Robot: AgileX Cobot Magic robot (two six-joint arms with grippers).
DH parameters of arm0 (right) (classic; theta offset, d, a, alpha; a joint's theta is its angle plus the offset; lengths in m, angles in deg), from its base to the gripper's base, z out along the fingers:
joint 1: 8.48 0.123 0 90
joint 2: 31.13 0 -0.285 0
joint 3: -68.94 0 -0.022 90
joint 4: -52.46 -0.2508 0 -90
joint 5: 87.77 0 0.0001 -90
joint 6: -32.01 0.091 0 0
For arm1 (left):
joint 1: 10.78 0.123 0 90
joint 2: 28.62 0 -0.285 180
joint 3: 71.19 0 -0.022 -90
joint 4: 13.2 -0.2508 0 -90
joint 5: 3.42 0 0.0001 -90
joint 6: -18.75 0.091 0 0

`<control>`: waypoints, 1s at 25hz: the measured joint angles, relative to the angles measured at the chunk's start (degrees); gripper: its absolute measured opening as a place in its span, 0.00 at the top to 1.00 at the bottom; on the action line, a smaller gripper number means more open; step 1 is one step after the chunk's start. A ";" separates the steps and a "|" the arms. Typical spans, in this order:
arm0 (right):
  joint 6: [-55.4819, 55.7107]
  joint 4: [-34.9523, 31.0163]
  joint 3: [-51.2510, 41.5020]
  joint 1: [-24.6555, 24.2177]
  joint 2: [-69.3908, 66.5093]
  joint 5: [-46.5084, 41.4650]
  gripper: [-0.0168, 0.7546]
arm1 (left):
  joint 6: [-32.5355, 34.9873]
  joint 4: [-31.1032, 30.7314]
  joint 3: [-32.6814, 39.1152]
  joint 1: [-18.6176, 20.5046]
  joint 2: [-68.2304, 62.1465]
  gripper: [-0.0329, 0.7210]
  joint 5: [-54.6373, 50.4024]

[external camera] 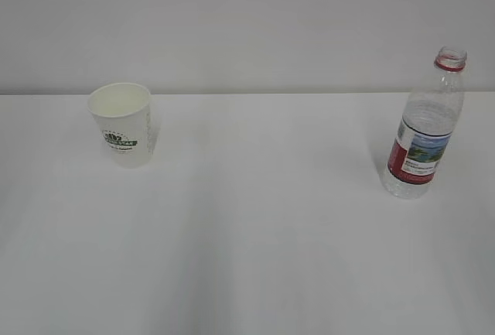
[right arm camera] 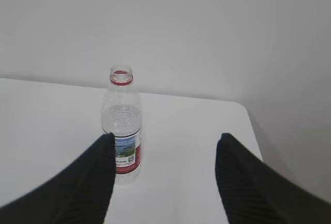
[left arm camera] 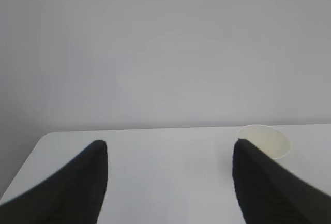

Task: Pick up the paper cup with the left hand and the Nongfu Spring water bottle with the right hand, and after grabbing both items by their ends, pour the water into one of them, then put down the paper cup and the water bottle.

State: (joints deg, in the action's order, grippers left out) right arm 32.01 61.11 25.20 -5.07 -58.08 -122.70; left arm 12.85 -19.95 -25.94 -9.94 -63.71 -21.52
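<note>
Paper cup (external camera: 122, 123) stands upright on the white tabletop (external camera: 255, 227), far left in the ext. view; Nongfu Spring water bottle (external camera: 425, 128) upright far right, capless, red neck ring showing — well apart from the cup. Left pincer (left arm camera: 169, 154) spread wide, nothing between its fingers; cup's rim peeks just behind the right finger (left arm camera: 269, 188). Right pincer (right arm camera: 164, 149) also released, empty — bottle sits beyond it, near the left finger (right arm camera: 77, 188), not gripped.
</note>
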 joint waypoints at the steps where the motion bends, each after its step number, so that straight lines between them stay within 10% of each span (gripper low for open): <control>1: 0.00 0.00 0.00 0.00 -1.04 0.80 0.38 | 0.00 0.00 0.00 0.00 -1.21 0.23 1.32; 25: 0.00 0.35 -0.11 1.07 -16.30 14.62 0.38 | 0.00 -0.25 0.00 0.00 -26.48 0.26 23.00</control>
State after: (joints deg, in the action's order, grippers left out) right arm 32.01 61.45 25.09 -4.01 -74.38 -108.08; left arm 12.85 -20.21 -25.94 -9.94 -90.19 1.48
